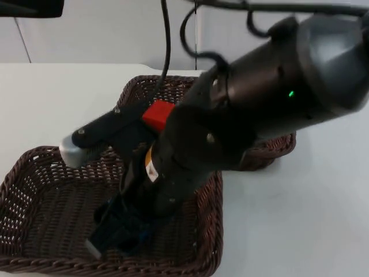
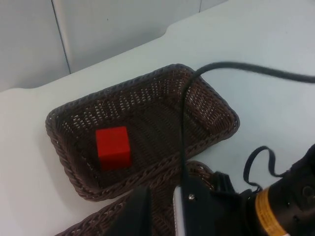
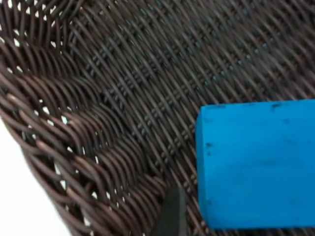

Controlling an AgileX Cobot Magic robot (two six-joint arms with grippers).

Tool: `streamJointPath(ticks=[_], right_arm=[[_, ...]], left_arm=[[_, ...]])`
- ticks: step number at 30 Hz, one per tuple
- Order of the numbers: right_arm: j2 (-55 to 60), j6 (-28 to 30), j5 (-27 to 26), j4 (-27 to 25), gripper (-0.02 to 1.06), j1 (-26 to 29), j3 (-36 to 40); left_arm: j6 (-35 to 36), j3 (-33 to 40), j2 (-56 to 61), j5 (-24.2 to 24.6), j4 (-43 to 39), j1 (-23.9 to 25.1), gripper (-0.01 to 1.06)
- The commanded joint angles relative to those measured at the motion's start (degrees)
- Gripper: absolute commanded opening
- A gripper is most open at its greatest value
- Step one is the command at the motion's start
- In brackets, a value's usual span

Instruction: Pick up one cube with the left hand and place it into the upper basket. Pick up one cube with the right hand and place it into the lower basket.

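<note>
Right end effector point(image 1: 115, 236) is lowered into lower basket point(image 1: 23, 173), blue cube point(image 3: 256, 164) at its fingers; grip cannot be told. Cube judged rigid, light, graspable on flat sides. Red cube point(image 2: 113, 147) is seen in upper basket point(image 2: 216, 105).

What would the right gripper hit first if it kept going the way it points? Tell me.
Probably the blue cube right before the right gripper, then the woven floor of the lower basket under it; depth is hard to judge.

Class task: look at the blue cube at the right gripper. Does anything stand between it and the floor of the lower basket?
Nothing visible does. The blue cube sits close over the woven floor of the lower basket, where the right gripper reaches in.
</note>
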State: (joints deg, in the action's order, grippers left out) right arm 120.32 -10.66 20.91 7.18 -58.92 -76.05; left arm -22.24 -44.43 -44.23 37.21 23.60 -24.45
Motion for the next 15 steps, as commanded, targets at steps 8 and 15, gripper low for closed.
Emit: streamJointPath(ticks=[8,15], right_arm=[[-12.88,1.19,4.1,0.25,0.7,-0.28,-0.36],[-19.25,1.19,4.09,0.25,0.7,-0.28,-0.36]], left_arm=[[-0.01,0.28,0.31,-0.42,-0.04,-0.14,1.05],[-0.01,0.28,0.31,-0.65,-0.04,-0.14,1.05]])
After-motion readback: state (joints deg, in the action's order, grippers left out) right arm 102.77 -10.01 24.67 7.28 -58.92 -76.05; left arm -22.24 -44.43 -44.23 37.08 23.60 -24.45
